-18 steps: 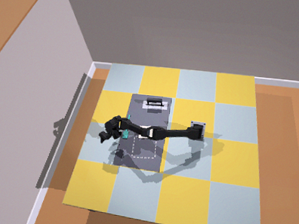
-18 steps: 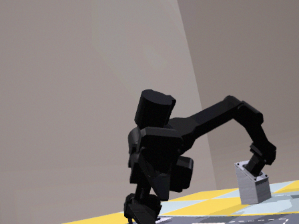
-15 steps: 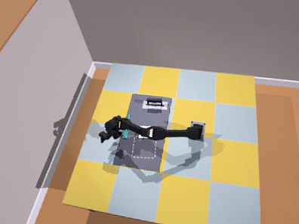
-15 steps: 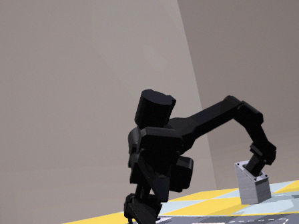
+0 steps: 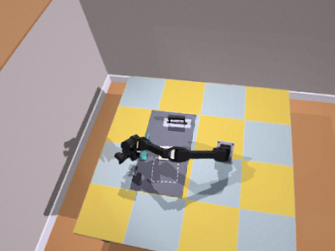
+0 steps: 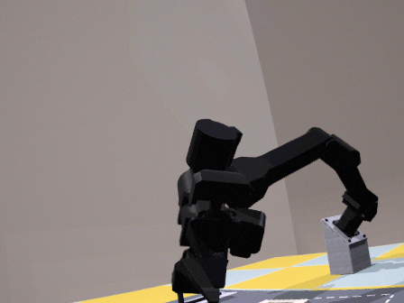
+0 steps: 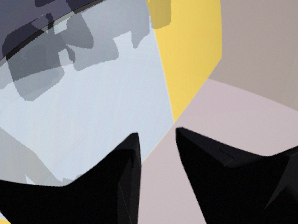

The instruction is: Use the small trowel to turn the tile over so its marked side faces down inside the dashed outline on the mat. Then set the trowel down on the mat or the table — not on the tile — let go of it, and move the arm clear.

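Grey walls are standing behind the checkered yellow-and-pale-blue bench (image 5: 264, 234) (image 6: 280, 276) (image 7: 105, 100), and orange floor (image 5: 321, 167) is showing around it. We are seeing a dark grey mat (image 5: 169, 133) (image 6: 252, 295) lying on the bench, with a dashed white outline (image 5: 177, 171) marked on it. A pale square piece, seemingly the tile (image 5: 169, 148), is lying on the mat just beside the outline, and we are seeing it only partly, since the black arm (image 5: 197, 154) (image 6: 293, 160) is crossing over it. We cannot tell which face is up. Teal parts, probably the trowel (image 5: 144, 155), are showing at the mat's edge on both sides of the arm, well apart from the dark-and-white fixture (image 5: 184, 125) at the mat's other end. The arm is rising from a light grey base block (image 5: 232, 144) (image 6: 339, 257), bending over the mat and reaching past its edge. Its pincer (image 5: 126, 156) (image 6: 196, 292) (image 7: 157, 136) is standing partly open, and in the wrist view we are seeing a narrow gap between the fingertips, with nothing being gripped.
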You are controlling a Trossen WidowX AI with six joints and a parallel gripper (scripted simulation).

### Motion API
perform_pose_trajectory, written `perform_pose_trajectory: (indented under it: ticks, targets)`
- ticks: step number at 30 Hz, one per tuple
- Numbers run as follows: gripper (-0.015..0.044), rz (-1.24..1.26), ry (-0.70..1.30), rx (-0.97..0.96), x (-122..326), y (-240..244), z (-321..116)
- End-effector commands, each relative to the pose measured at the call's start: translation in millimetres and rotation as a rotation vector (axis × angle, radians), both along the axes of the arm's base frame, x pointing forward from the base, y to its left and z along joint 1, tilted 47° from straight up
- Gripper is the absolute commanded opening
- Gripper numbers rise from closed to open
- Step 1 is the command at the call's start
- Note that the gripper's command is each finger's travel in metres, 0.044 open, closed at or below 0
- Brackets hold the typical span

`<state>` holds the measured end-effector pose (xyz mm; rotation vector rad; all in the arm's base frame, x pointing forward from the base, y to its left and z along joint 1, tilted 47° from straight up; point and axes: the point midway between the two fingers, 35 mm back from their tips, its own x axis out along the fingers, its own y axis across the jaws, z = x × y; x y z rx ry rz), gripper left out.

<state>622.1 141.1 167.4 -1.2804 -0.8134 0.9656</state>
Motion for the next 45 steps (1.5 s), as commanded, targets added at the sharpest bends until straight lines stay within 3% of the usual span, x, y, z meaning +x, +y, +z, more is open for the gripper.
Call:
perform_pose_trajectory:
  ticks: [1,3,7,22,26,45]
  targets:
    - [0.01,0.0,0.0,0.0,0.0,0.0,0.0]
    - [0.01,0.0,0.0,0.0,0.0,0.0,0.0]
    - [0.0,0.0,0.0,0.0,0.0,0.0,0.0]
    - [0.0,0.0,0.0,0.0,0.0,0.0,0.0]
    - [0.01,0.0,0.0,0.0,0.0,0.0,0.0]
    - [0.01,0.0,0.0,0.0,0.0,0.1,0.0]
